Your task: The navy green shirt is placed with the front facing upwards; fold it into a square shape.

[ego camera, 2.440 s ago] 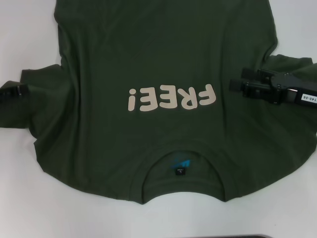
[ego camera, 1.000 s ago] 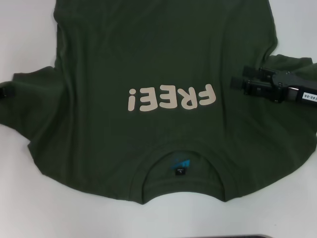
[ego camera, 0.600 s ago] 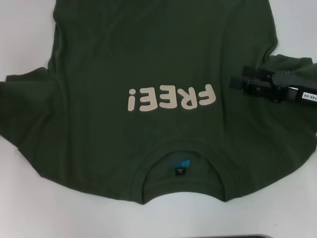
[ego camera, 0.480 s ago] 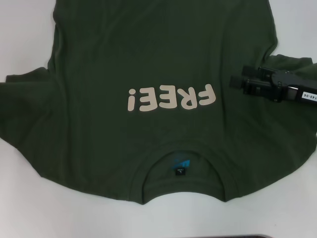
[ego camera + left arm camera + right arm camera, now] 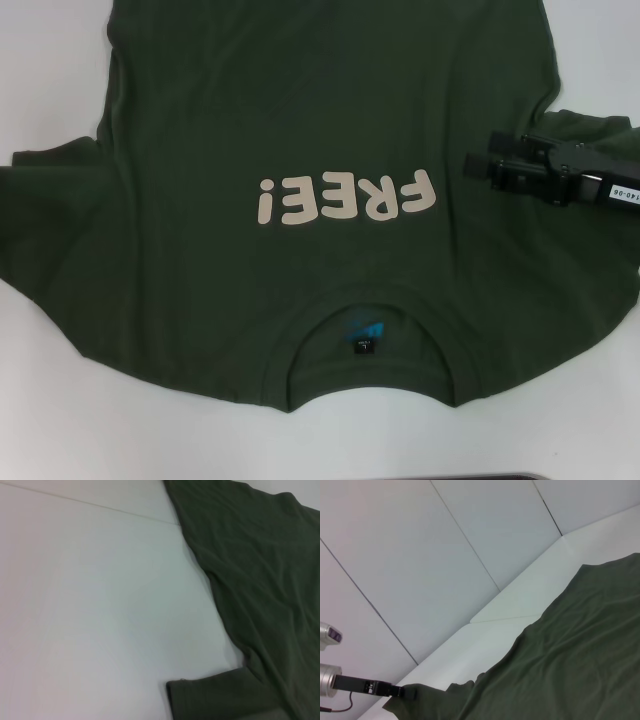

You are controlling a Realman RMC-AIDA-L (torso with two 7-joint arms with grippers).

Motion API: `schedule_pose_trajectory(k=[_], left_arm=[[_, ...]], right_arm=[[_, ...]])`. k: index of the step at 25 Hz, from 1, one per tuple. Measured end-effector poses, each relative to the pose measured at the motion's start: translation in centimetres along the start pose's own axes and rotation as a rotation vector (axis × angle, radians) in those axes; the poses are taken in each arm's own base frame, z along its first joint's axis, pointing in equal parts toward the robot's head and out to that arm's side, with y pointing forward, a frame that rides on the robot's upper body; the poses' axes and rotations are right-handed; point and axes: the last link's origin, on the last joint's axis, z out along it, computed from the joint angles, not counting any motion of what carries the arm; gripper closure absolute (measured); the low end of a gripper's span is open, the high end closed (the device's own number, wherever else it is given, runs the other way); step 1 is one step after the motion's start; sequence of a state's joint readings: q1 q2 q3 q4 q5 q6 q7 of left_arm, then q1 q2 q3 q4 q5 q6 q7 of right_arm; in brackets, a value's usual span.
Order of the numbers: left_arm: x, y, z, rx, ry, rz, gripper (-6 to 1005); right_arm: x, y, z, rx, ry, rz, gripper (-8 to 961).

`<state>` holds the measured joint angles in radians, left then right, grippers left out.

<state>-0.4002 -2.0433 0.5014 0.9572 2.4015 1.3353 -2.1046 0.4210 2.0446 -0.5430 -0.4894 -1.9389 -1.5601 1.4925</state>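
The left gripper (image 5: pixel 400 691) is out of the head view, but the right wrist view shows it at the far sleeve edge, its grip impossible to judge; the navy green shirt (image 5: pixel 300 110) lies spread face up on the white table (image 5: pixel 50 60), collar nearest the robot; the right gripper (image 5: pixel 478 170) hovers over the right sleeve, fingers fully open, pinching nothing.

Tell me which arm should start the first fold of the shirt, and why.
Probably the left. The right gripper hovers over the navy green shirt beside the lettering, near the right sleeve. The left gripper is out of the head view; in the right wrist view it sits at the far sleeve's edge.
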Motion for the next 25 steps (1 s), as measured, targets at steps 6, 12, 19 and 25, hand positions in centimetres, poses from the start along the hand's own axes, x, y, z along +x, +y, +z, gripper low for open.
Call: schedule_pose_trajectory(k=[6, 12, 19, 25], left_arm=[[-0.02, 0.18, 0.10, -0.010, -0.004, 0.000, 932], [0.03, 0.23, 0.06, -0.014, -0.003, -0.010, 927], [0.14, 0.36, 0.18, -0.019, -0.005, -0.005, 922], [0.30, 0.52, 0.33, -0.023, -0.006, -0.004, 893]], right_arm=[[0.03, -0.01, -0.02, 0.001, 0.000, 0.001, 38], [-0.02, -0.06, 0.00, 0.004, -0.001, 0.000, 38], [-0.08, -0.07, 0.05, 0.004, -0.001, -0.001, 38], [-0.17, -0.06, 0.13, 0.002, -0.001, -0.003, 38]])
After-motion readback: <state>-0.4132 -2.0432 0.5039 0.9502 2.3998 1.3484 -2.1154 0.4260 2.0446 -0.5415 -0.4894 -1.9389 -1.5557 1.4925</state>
